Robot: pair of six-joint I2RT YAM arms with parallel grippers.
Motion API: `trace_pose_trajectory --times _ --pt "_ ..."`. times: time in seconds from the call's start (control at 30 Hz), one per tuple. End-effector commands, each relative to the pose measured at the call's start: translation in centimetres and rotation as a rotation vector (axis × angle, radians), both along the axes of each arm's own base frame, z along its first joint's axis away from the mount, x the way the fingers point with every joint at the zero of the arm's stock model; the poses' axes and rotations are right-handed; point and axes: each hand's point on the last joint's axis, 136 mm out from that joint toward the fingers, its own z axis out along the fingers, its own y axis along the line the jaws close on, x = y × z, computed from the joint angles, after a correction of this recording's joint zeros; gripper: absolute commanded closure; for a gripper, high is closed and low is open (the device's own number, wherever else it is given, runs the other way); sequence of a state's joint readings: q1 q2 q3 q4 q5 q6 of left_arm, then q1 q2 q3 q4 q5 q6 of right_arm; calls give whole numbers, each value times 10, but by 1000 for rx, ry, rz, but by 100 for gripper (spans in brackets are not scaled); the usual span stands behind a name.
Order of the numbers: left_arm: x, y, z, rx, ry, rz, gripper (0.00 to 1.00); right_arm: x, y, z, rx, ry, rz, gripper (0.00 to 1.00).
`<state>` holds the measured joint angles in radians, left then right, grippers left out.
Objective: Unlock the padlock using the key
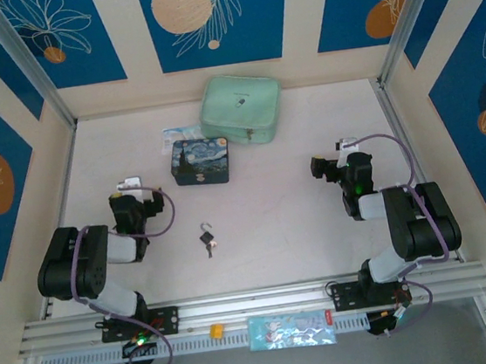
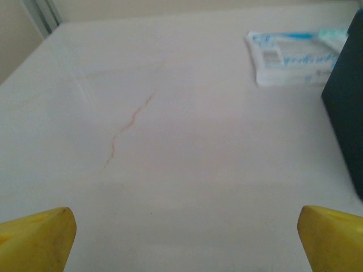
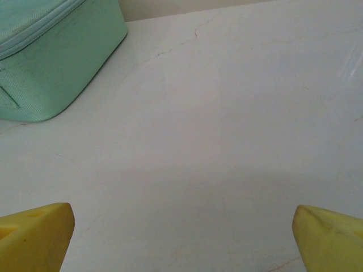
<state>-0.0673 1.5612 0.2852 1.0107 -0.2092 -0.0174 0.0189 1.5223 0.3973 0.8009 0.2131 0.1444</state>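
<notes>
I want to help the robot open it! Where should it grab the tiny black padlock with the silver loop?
Probably grip the tiny black padlock by its body, pinched across the sides from straight above. It lies flat on the pale table, so the sides are what fingers can reach. The thin silvery shackle looks too thin to hold steady.

Matt, smooth, pale stone-look table top (image 2: 187, 170) beneath the left claw (image 2: 184, 243), crossed by a thin reddish vein. Ahead and right of it, glossy plastic packet (image 2: 295, 56) and smooth dark tin (image 2: 349, 102). Ahead-left of the right claw (image 3: 181, 241), mint pouch (image 3: 51, 56) of finely woven cloth. Dull yellow plastic fingertips (image 2: 34, 241). Between the claws, padlock (image 1: 207, 236) with dark body and bright metal shackle.
</notes>
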Motion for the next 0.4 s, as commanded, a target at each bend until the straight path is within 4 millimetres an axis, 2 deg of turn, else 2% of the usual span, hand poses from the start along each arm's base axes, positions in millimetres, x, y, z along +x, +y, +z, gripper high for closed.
trace_pose_trajectory --times 0.0,0.37 --pt "9 -2 21 -12 -88 -18 1 5 1 10 -21 -41 7 1" --pt "10 0 21 -7 -83 -9 0 5 1 10 -22 -41 7 1"
